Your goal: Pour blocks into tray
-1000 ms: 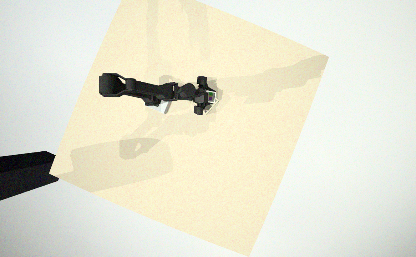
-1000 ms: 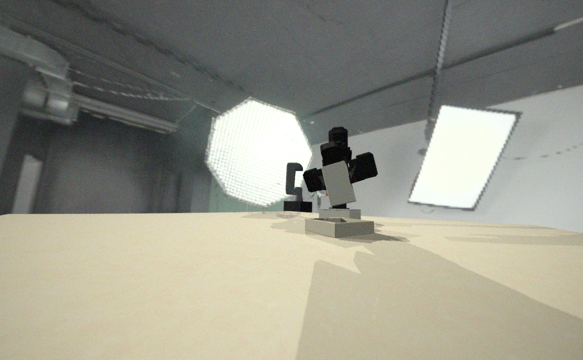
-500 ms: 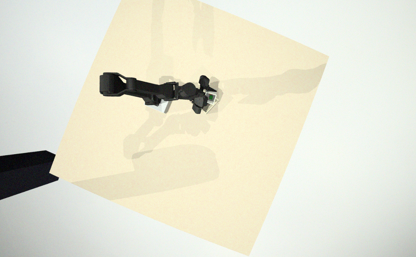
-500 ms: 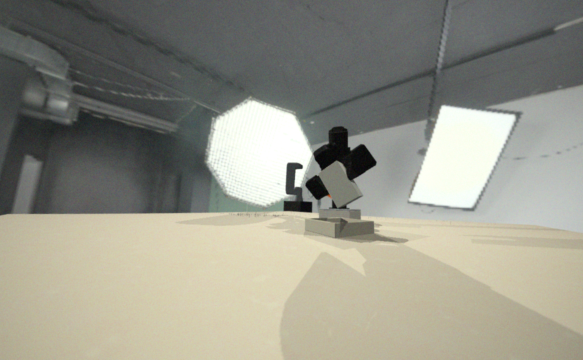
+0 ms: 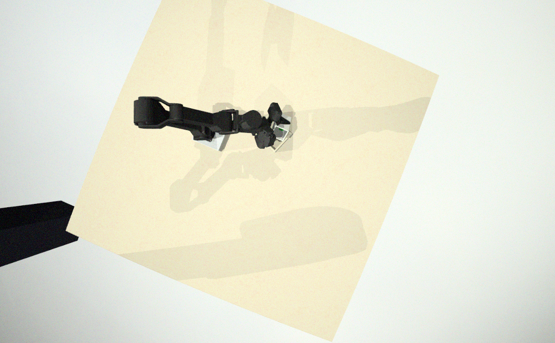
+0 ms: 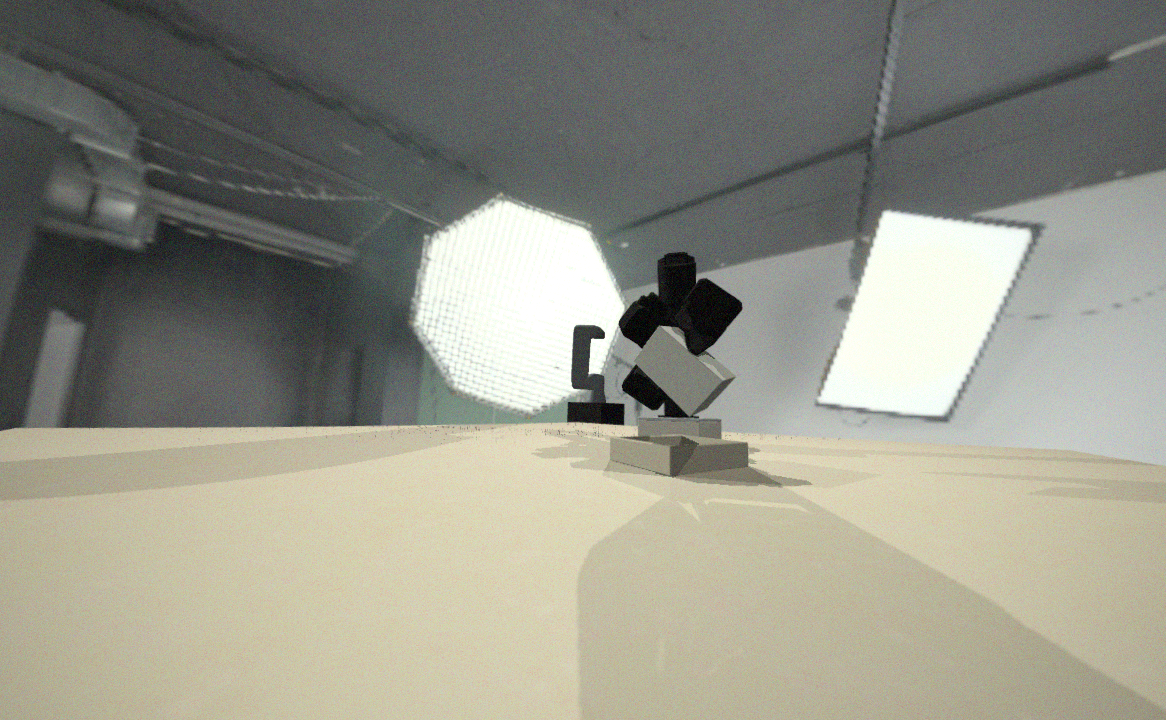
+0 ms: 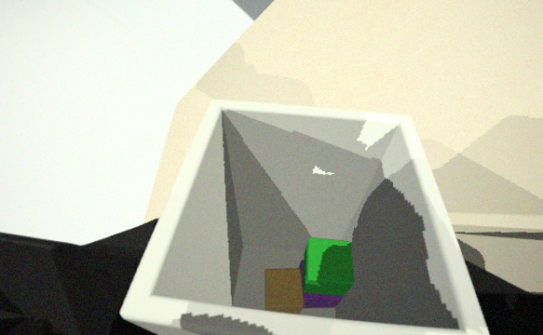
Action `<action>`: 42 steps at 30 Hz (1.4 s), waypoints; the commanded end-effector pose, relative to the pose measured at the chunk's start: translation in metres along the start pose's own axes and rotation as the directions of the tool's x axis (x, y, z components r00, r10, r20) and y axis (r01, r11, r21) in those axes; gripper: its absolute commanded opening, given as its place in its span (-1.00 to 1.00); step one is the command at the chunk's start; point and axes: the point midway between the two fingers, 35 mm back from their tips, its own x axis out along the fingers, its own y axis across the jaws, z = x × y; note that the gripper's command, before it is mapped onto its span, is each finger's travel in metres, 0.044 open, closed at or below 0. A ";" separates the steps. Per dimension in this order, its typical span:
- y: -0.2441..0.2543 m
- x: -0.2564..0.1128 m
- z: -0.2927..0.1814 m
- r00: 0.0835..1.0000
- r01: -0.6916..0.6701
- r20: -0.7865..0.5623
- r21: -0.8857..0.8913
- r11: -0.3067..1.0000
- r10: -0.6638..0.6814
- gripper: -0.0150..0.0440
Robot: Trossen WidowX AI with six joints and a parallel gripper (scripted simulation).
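Top view: upper-left corner of table (image 5: pixel 313 183) (image 6: pixel 301 582) (image 7: pixel 439 56) lies out of frame. Black arm (image 5: pixel 194 117) (image 6: pixel 676 277) reaches from the left-edge side towards the right edge, in the half nearer the upper edge.

Gripper (image 5: pixel 281 131) (image 6: pixel 678 353) (image 7: pixel 293 209) clenched on the cup (image 5: pixel 286 134) (image 6: pixel 681 371) (image 7: pixel 183 214), fingers on opposite sides. Cup pale, square-mouthed, raised off the table, tilted sideways in the exterior view. Held above the tray (image 5: pixel 281 142) (image 6: pixel 717 457) (image 7: pixel 509 221), apart from it.

Tray shallow, square-cornered, on the table between upper and lower edges, well in from the right-hand corner. Seen from above, the cup and gripper hide part of it; its contents cannot be made out.

Wrist view, inside cup: green block (image 7: pixel 336 262), brown block (image 7: pixel 282 288) beside it, purple block (image 7: pixel 322 300) partly hidden by the green. All three low in the cup. Whether more lie behind the near rim, cannot tell.

Pale slab (image 5: pixel 216 144) partly under the arm, nearer the left edge than the tray. Black beam (image 5: pixel 19 234) at the lower-left corner. Broad shadow along the lower edge.
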 end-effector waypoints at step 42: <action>0.002 0.005 0.000 1.000 -0.007 0.004 0.835 0.551 0.007 -0.49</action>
